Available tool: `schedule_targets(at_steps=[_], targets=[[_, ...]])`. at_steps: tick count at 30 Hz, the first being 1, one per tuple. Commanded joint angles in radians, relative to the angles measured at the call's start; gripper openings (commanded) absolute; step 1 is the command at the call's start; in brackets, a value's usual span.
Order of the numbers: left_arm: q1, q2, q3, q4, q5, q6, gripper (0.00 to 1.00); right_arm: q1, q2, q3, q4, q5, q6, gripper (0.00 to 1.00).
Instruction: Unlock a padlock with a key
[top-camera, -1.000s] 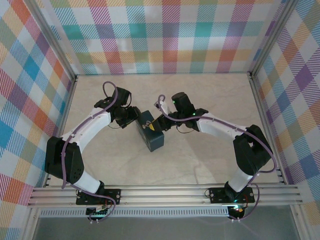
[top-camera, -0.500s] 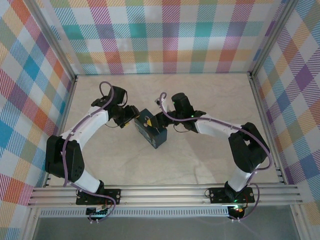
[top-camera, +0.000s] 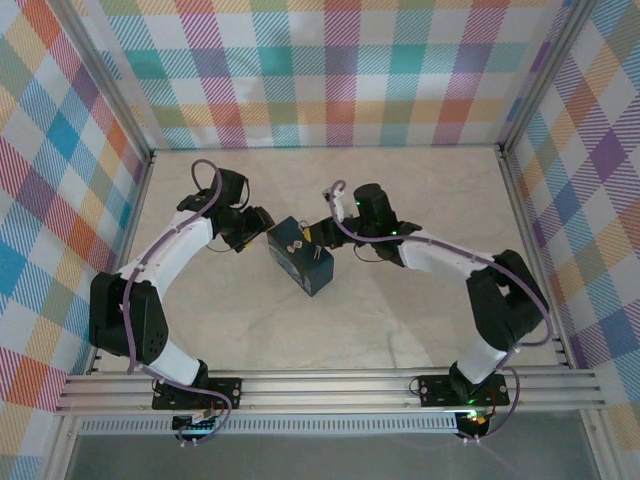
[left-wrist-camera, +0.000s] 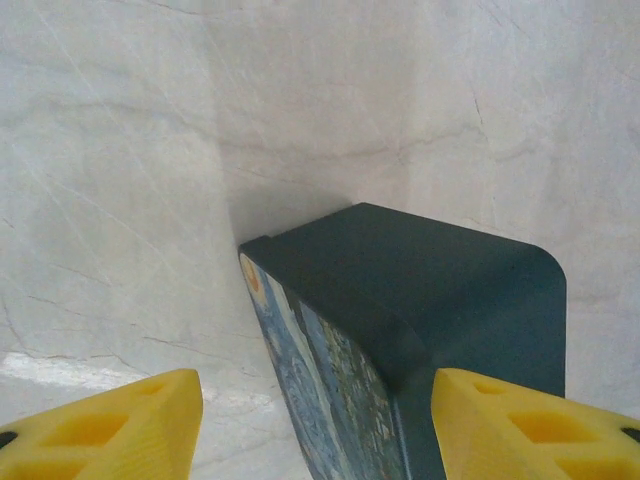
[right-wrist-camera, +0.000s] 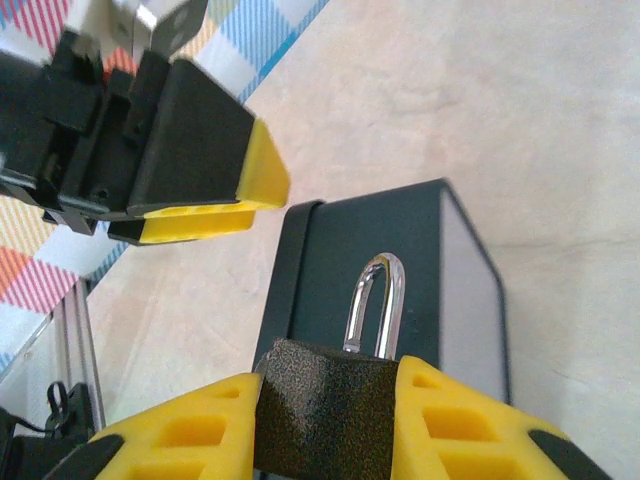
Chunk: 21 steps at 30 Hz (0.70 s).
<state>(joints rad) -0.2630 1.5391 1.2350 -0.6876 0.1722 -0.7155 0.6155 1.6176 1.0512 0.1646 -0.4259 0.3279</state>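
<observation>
Grainy black padlock (right-wrist-camera: 322, 395) with shiny arched shackle sits pinched in right gripper (right-wrist-camera: 325, 428); left gripper (left-wrist-camera: 315, 425) gapes, smooth round-cornered tin (left-wrist-camera: 430, 280) beyond its fingers.

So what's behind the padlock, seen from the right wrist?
The dark tin stands directly behind the padlock, which the right tool clamps. The left tool sits at the tin's far edge. The padlock covers the tin's lower middle, so that part is hidden.
</observation>
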Motion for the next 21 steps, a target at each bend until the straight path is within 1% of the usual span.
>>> schedule_targets(at_steps=[1, 4, 7, 9, 12, 17, 19, 21], targets=[[0.018, -0.052, 0.006, -0.041, -0.034, 0.019, 0.62, -0.039, -0.107, -0.040, -0.040, 0.077, -0.027, 0.23], [0.022, -0.065, 0.004, -0.053, -0.050, 0.025, 0.62, -0.099, -0.178, -0.133, -0.085, 0.141, -0.034, 0.24], [0.022, -0.078, 0.001, -0.065, -0.061, 0.035, 0.62, -0.142, -0.212, -0.230, -0.129, 0.238, -0.058, 0.27], [0.022, -0.086, 0.002, -0.072, -0.073, 0.044, 0.62, -0.167, -0.204, -0.283, -0.144, 0.278, -0.069, 0.28], [0.022, -0.094, 0.001, -0.079, -0.081, 0.048, 0.62, -0.193, -0.172, -0.344, -0.114, 0.307, -0.055, 0.28], [0.022, -0.107, -0.002, -0.093, -0.073, 0.053, 0.62, -0.196, -0.095, -0.373, -0.094, 0.376, -0.065, 0.30], [0.022, -0.120, -0.004, -0.100, -0.076, 0.057, 0.62, -0.195, -0.070, -0.369, -0.100, 0.387, -0.068, 0.33], [0.022, -0.130, -0.001, -0.110, -0.080, 0.061, 0.62, -0.195, -0.058, -0.363, -0.111, 0.392, -0.076, 0.42]])
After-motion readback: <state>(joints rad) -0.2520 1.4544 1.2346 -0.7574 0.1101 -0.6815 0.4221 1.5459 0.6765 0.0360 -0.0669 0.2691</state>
